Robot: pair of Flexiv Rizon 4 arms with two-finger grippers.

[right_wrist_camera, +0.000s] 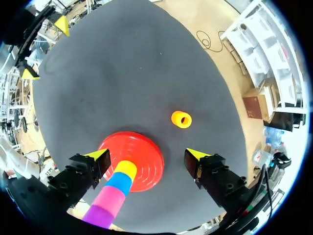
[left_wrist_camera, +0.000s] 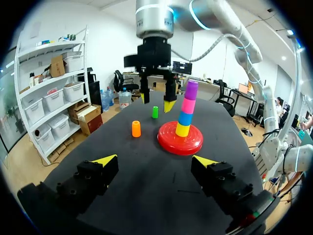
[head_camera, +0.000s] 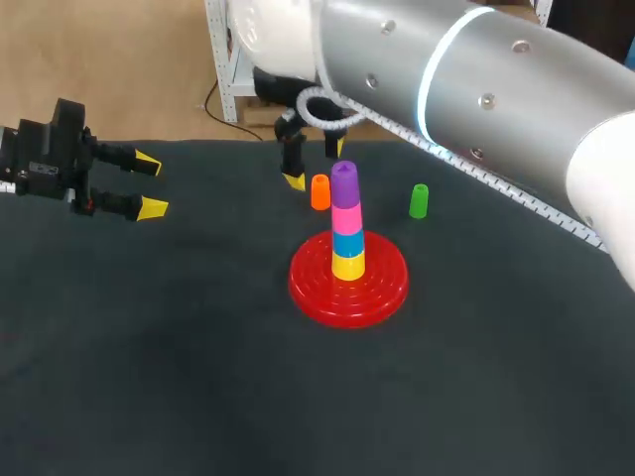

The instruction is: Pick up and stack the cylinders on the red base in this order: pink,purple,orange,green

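Head view, left arm (head_camera: pixel 55 164): far left, jaws released, empty.
Orange plastic cylinder (head_camera: pixel 319 192): upright on black worktop (head_camera: pixel 149 347), just left of purple-topped stack (head_camera: pixel 346 223).
Right arm (head_camera: pixel 476 89): nearer; jaws released, empty, above and just beyond the cylinder.

Red base (head_camera: pixel 310 289) sits mid-tabletop (head_camera: pixel 149 357), and the stack on it reads yellow cylinder (head_camera: pixel 347 265), blue cylinder (head_camera: pixel 347 243), pink cylinder (head_camera: pixel 346 217), purple cylinder (head_camera: pixel 343 184) on top. The orange cylinder (head_camera: pixel 319 192) stands upright just behind and left of the stack, the green cylinder (head_camera: pixel 419 200) off to its right. The right arm (head_camera: pixel 476 89) sweeps in across the back, its jaws spread wide by the orange cylinder. The left arm (head_camera: pixel 45 159) hangs at the far left, jaws apart, holding nothing.
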